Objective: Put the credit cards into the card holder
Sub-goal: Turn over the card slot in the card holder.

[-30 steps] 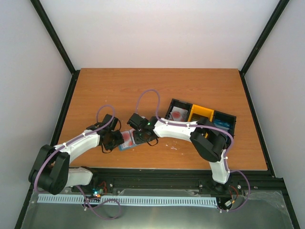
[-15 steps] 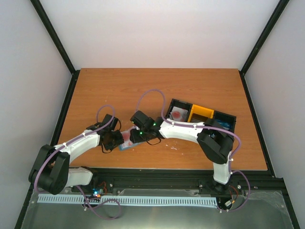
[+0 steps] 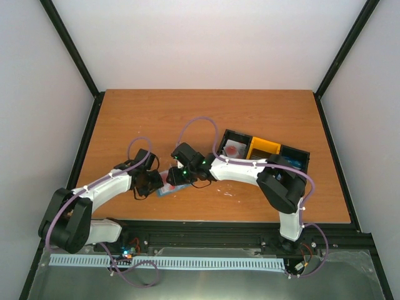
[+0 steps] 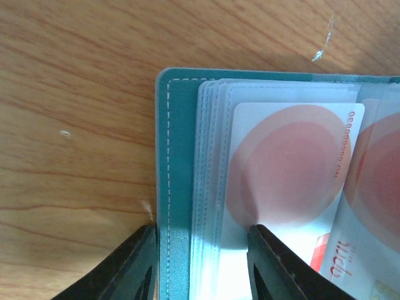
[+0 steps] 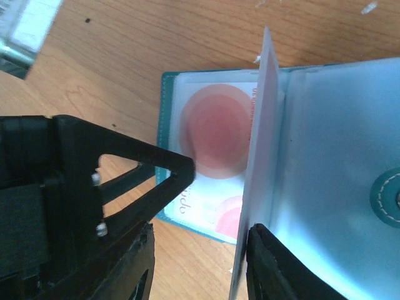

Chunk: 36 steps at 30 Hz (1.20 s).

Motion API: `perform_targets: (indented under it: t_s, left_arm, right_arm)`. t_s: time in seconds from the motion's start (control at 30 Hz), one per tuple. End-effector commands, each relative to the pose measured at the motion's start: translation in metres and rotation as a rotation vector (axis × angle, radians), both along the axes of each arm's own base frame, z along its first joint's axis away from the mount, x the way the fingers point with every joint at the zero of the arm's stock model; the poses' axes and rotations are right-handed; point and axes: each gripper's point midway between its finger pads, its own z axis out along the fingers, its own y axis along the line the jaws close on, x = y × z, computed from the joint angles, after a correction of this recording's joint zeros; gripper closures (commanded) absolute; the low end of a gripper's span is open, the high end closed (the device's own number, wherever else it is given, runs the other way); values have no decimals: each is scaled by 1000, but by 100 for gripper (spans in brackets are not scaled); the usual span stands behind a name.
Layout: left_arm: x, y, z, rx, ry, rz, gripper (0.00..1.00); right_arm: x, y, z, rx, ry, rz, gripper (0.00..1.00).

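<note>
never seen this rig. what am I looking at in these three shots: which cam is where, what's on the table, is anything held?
These are two small robot arms bolted at the near table edge, the left arm and the right arm. Each ends in a two-finger gripper.

The wide picture comes from a fixed camera above and behind the arms. The other two come from a camera on each wrist, looking past its own fingers.

On the table lie an open teal card holder and a black tray with a red-and-white card in one compartment. A sleeved card sits inside the holder.

The left gripper straddles the holder's edge with its jaws apart, apparently pinning it down. The right gripper is also open. A thin pale sheet stands on edge by one of its fingers; I cannot tell whether it is a card or a sleeve page.
</note>
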Motion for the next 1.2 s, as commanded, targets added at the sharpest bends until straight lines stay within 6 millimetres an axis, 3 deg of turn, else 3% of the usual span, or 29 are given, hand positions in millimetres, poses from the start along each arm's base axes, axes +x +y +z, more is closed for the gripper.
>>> perform_targets:
  t_s: [0.0,0.13,0.23,0.37,0.73,0.8,0.87,1.0,1.17]
  left_arm:
    - [-4,-1,-6,11,30,-24,58]
    - [-4,0,-3,10,25,-16,58]
    - [-3,3,4,15,8,9,58]
    - [-4,18,15,60,-16,104,54]
    - [-2,42,42,116,-101,256,52]
    - [4,39,49,101,-134,239,51]
    - [13,33,60,69,-190,213,48]
    - [32,9,85,-31,-325,86,44]
    - [50,-15,109,-105,-421,-45,40]
  right_arm:
    - [5,-4,-20,-61,-10,1,60]
    - [5,-1,-12,-32,-38,23,61]
    - [-6,11,0,63,-11,78,58]
    - [-14,20,3,126,22,123,56]
    - [-13,24,-27,50,67,143,57]
    - [-8,21,-19,31,36,139,59]
    - [3,17,8,36,-41,125,59]
    - [41,-17,65,11,-180,40,59]
    - [75,-102,88,-215,-311,-76,58]
